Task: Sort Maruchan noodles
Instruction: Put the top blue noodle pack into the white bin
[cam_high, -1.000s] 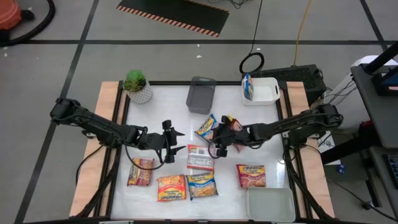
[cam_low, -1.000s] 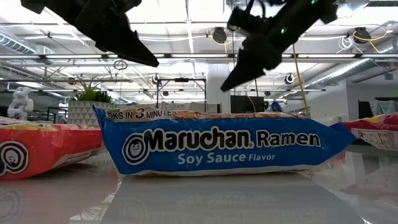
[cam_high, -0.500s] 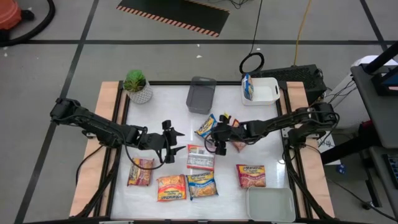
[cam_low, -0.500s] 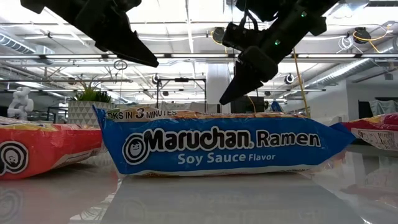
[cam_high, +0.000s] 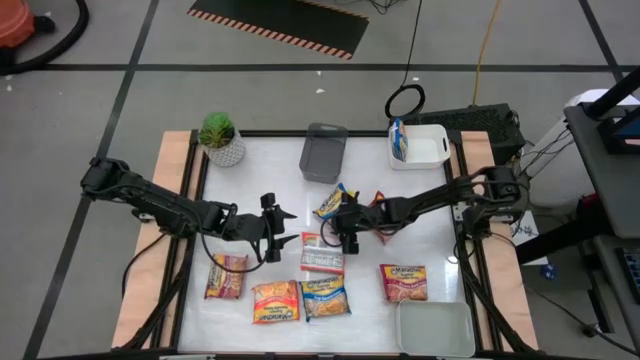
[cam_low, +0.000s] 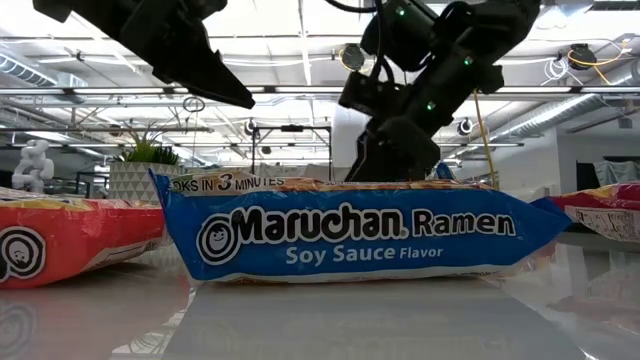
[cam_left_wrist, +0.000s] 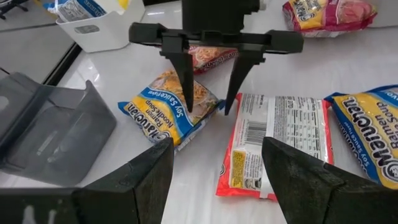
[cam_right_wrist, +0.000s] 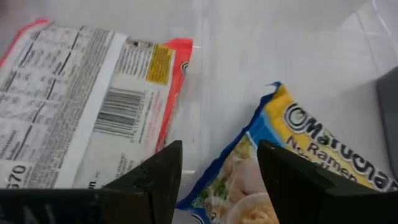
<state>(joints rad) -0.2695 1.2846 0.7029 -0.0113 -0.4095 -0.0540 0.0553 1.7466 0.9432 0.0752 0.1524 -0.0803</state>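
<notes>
- Hovering at desk (cam_high: 430, 200) centre, the right pincer (cam_high: 346, 236) stands released, straddling the lower edge of the blue-and-yellow packet (cam_high: 331, 203).
- The white-and-red packet (cam_high: 322, 254) lies face-down at the right pincer's 7 o'clock.
- The left pincer (cam_high: 283, 233) waits at 9 o'clock, released, grasping nothing.
- 4 packets lie along the 6 o'clock edge.

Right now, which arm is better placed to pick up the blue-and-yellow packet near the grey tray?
Right. The right gripper is open, its fingers straddling the blue-and-yellow packet's corner. The left gripper hovers farther off, beside the face-down packet.
</notes>
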